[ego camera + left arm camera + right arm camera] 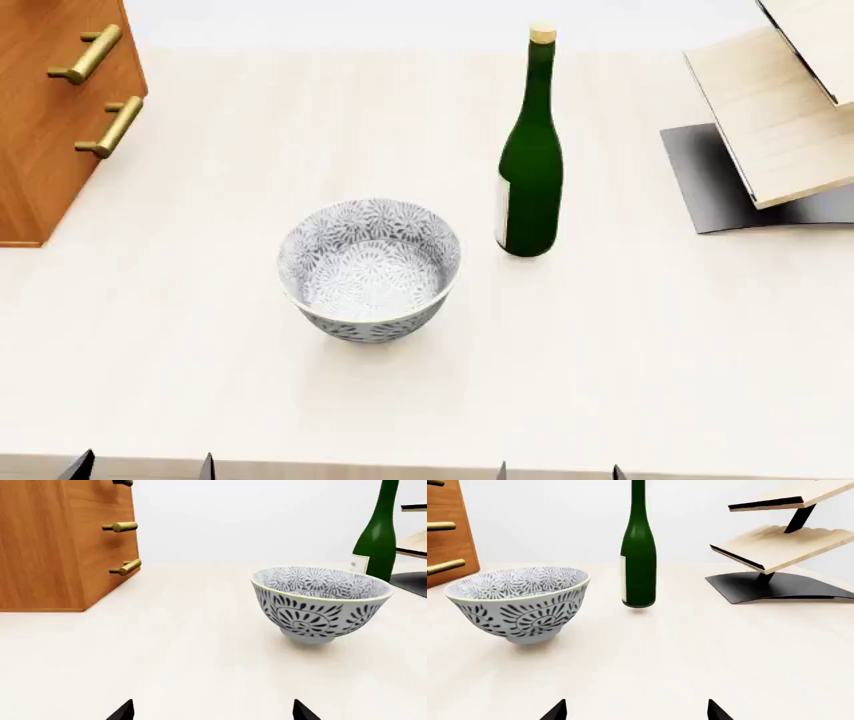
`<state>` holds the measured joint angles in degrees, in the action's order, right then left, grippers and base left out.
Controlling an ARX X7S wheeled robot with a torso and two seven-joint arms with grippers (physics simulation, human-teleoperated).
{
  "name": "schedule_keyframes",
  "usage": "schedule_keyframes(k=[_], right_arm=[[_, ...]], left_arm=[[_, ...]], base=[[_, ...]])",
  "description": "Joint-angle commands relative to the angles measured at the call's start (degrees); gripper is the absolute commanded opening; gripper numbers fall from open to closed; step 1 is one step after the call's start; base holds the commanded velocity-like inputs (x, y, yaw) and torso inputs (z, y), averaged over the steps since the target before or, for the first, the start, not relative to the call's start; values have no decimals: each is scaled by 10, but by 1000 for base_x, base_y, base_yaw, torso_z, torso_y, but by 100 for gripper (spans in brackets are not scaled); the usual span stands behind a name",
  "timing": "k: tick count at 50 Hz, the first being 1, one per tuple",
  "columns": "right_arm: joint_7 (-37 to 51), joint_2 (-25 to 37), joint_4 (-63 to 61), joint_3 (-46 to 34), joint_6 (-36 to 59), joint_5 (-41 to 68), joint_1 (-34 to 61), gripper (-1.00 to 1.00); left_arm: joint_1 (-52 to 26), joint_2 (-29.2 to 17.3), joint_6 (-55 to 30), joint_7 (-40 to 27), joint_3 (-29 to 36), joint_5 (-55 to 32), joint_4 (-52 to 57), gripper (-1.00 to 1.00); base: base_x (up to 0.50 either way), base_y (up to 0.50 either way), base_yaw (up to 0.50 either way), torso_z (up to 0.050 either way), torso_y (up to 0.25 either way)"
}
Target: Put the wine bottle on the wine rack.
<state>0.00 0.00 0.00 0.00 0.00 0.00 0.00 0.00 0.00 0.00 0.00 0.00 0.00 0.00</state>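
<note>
The wine bottle [531, 170] stands upright on the pale table, dark green with a tan cork and a cream label; it also shows in the right wrist view [638, 555] and partly in the left wrist view [377, 535]. The wine rack [787, 110] of slanted light boards on a curved grey base sits at the far right, also seen as the wine rack [774, 545]. My left gripper [140, 467] and right gripper [558, 471] hover at the table's near edge, both open and empty, well short of the bottle. Only their dark fingertips [123, 711] [715, 711] show.
A patterned grey-white bowl [370, 268] stands in front and left of the bottle, between it and the left gripper. A brown drawer cabinet [54, 110] with brass handles occupies the far left. The table's [641, 340] near edge runs just under the grippers.
</note>
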Motion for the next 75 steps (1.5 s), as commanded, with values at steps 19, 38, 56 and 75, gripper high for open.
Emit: schedule_keyframes(k=[19,38,56,75], right_arm=[[44,34,-23,-39,6,31,-5,100],[58,62,-229,-56,33,49,-77,100],[76,84,-382,-61,-3,49,-143,100],[85,99,-433,-71,-133,33,-195,100]], left_arm=[[4,-35,0,-41,41,-36,15,100],[72,-64,-29,-60,52,-52,218,100],[138,-87,23,-87,56,-28,368,100],[187,-97,120,-112,65,18,418,100]], base=[[0,0,0,0,0],[0,0,0,0,0],[0,0,0,0,0],[0,0,0,0,0]])
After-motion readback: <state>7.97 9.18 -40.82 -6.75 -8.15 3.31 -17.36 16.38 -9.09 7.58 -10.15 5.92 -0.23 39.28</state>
